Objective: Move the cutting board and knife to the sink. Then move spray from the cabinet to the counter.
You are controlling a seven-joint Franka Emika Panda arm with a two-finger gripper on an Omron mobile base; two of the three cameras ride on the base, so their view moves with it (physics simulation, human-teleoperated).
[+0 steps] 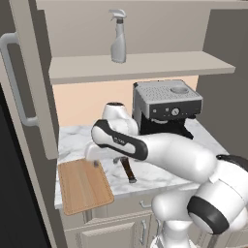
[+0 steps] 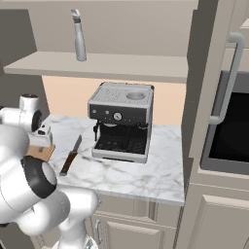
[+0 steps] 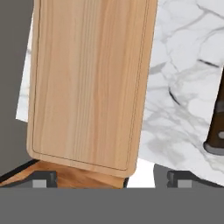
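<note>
- The cutting board [image 1: 85, 185] lies flat at the near left corner of the table [image 1: 160, 172], its near end jutting a little past the table's front edge; in the hand view the board [image 3: 87, 83] runs lengthwise away from the camera.
- The tool [image 3: 111, 179] hangs well above the board's near end, its two finger tips standing wide apart with nothing between them; one tip sits over the board's wood, the other over bare marble beside its edge.
- The knife [image 1: 128, 169] lies on the marble just to the right of the board, apart from it, dark handle toward the near edge; from the right base view the knife [image 2: 71, 155] points its blade toward the far wall.
- Step in hand, as I judge it: getting a hold on the board, the first thing bound for the sink.
- To do it well, the tips should straddle the board's edge, not press down on its flat face; the overhang at the front edge looks like the easier place to get a finger underneath.
- Keep clear of the knife handle close by on the right while lowering.
- The spray [image 1: 117, 36] stands upright on the cabinet [image 1: 140, 65] shelf above, door open at left; the coffee machine [image 1: 164, 106] sits at the far right of the table.
</note>
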